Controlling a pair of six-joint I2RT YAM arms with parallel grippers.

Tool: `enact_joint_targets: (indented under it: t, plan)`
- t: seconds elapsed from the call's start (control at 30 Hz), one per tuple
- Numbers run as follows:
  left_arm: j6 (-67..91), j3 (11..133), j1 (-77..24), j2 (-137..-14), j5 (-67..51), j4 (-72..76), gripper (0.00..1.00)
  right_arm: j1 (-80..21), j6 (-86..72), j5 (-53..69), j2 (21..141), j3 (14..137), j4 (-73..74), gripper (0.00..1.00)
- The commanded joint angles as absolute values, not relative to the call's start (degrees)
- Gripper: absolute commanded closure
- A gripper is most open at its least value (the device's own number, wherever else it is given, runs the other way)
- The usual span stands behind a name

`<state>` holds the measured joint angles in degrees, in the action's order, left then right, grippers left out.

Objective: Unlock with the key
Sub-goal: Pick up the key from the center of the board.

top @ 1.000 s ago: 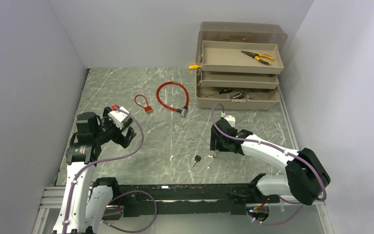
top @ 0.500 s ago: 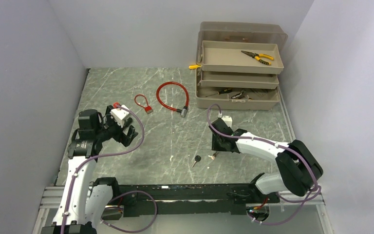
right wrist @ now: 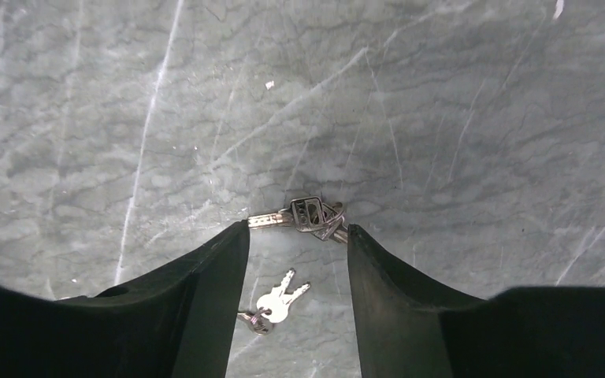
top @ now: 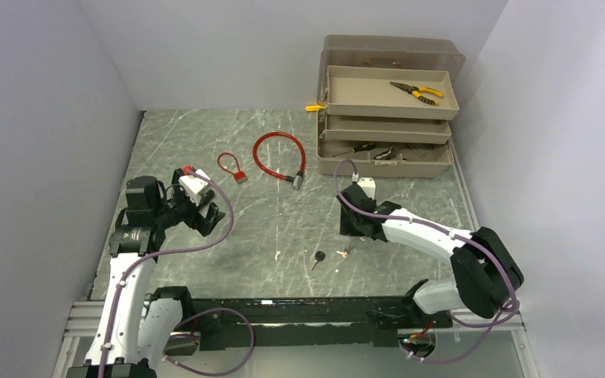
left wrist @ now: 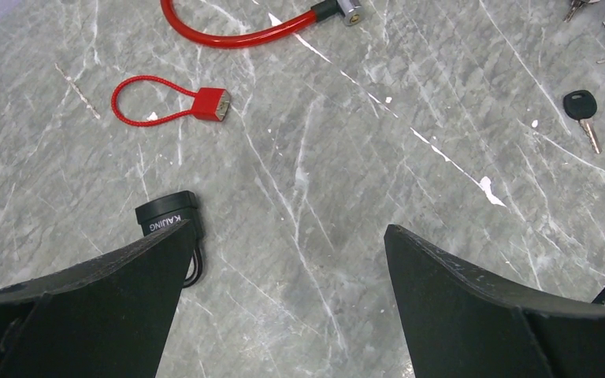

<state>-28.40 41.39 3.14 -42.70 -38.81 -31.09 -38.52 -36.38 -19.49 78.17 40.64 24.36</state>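
Right gripper (right wrist: 298, 227) low over the grey marble table (top: 268, 228), fingers half apart around a silver key bunch (right wrist: 309, 214), whether they pinch it I cannot tell, left gripper (left wrist: 287, 228) wide open, black padlock (left wrist: 167, 216) at one fingertip, black car key on the marble between the arms

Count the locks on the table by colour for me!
Red: 2, the big cable lock and the small cable lock
Black: 1, the padlock
Total: 3 locks
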Motion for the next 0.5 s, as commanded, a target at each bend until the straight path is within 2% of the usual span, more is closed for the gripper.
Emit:
enact_joint_targets:
  t: [0.0,0.23,0.47]
  plan:
    - [-29.8,42.5,3.1,-42.3,-41.6,-30.2,0.01,-37.4,-35.2,-21.4,77.1,42.8,25.8,0.48]
    - [-28.7,41.7,2.9,-41.7,-43.6,-29.0,0.01,-36.3,-35.1,-19.8,79.9,42.0,24.5,0.51]
    - [-29.5,41.7,2.7,-41.6,-44.9,-29.9,0.01,-36.3,-35.7,-18.3,80.8,40.9,22.9,0.59]
